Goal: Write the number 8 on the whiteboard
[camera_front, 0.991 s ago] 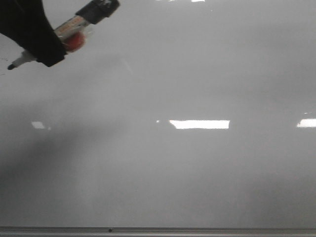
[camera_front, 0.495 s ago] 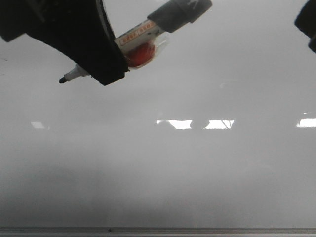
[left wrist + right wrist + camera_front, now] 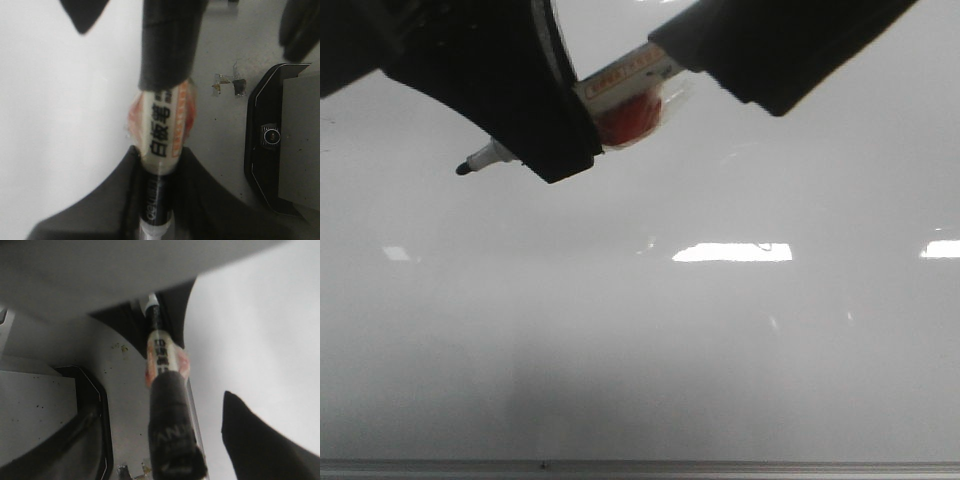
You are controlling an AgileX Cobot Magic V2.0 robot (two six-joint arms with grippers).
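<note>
Marker (image 3: 620, 95) sits clamped in the left gripper (image 3: 535, 110), its long axis slanting from the tip at lower left up to the capped end, which lies between the right gripper's (image 3: 775, 50) spread fingers, not yet pinched. Beyond, the whiteboard (image 3: 720, 350) spreads wide and unmarked; no number 8 is visible.

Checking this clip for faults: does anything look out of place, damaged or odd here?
The marker carries a reddish wad under clear wrap. Its cap sits on the rear end, beside the right pincer. The whiteboard bears no 8 in view.
</note>
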